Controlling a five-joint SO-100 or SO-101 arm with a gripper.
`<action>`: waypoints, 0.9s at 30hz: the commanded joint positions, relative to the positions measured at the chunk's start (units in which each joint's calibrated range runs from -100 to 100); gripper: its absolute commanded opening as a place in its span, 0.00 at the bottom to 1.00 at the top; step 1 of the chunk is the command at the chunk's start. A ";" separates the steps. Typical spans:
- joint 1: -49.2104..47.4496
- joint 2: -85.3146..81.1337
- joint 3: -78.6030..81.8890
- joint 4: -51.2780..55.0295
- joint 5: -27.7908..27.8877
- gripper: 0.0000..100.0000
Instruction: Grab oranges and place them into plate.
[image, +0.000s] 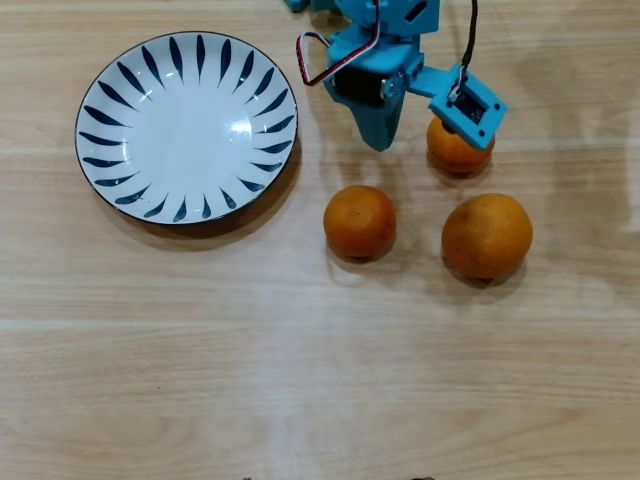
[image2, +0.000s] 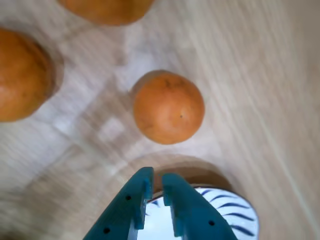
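Gripper: the blue gripper (image2: 156, 181) has its two fingers almost touching, with only a thin gap and nothing between them.
Middle orange: one small orange (image2: 168, 107) sits on the wooden table (image: 320, 380), just past the finger tips in the wrist view, not touching them.
Other oranges: in the overhead view the big orange (image: 487, 235) lies to the right, and another small orange (image: 456, 148) peeks out from under the arm.
Plate: the plate (image: 187, 126) is on the left, empty, apart from all the fruit.
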 joint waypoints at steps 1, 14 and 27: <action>1.67 -0.38 -2.77 0.56 -9.73 0.09; 2.32 -0.47 -0.14 6.41 -13.07 0.18; -0.99 -0.38 -1.32 5.72 -10.51 0.55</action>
